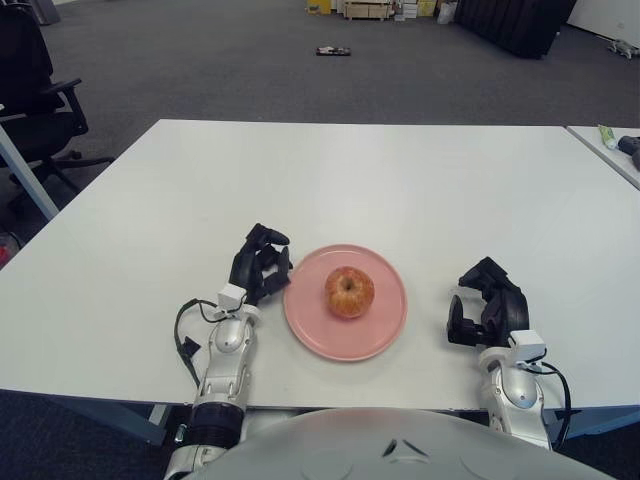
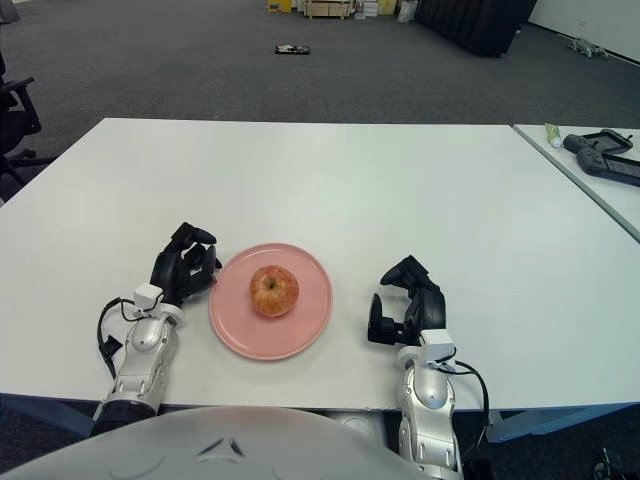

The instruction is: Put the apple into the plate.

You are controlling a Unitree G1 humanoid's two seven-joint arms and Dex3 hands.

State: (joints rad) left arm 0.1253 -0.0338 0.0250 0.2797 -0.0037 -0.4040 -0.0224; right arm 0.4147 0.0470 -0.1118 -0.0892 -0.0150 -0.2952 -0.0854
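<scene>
Left eye view cuts off both your forearms at the bottom edge, behind a grey rounded body panel. Your round, mottled red-yellow apple [image 1: 349, 291] sits in the middle of the smooth pink plate [image 1: 313, 330] on the matte white table [image 1: 400, 180]. Left hand [image 1: 260, 264] just beside the plate's left rim, black fingers curled, holding nothing; right hand [image 1: 487, 303] to its right, likewise curled and empty
</scene>
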